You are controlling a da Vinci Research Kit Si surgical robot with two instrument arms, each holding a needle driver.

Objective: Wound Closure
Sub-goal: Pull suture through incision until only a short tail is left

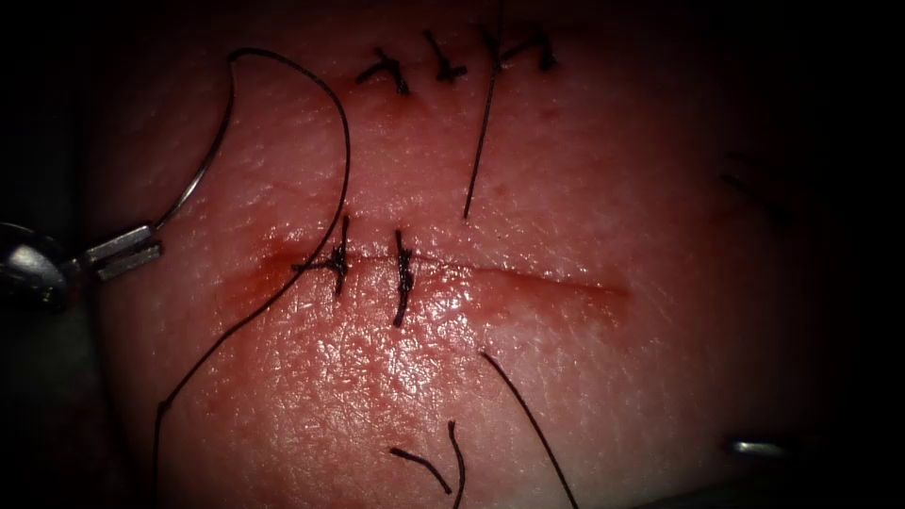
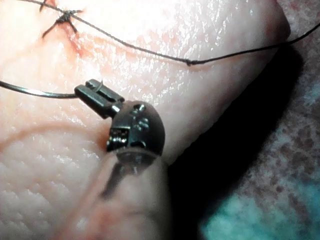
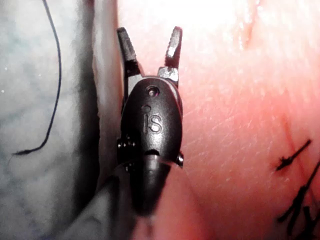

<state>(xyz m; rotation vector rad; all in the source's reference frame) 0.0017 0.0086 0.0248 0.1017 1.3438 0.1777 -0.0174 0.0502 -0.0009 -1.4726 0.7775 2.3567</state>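
Gripping the needle near its tip end, the left tool sits at nine o'clock of the cut, jaws clenched. The needle arcs free above the tissue, not in it, its tail up toward eleven o'clock, where the thread leaves it and runs down past the two stitches on the cut's left part. The right tool hovers with jaws parted, holding nothing. Cut ends of thread lie at six o'clock.

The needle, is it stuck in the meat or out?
Out. The needle curves free above the tissue, left of the cut, one end held in the left pincer.
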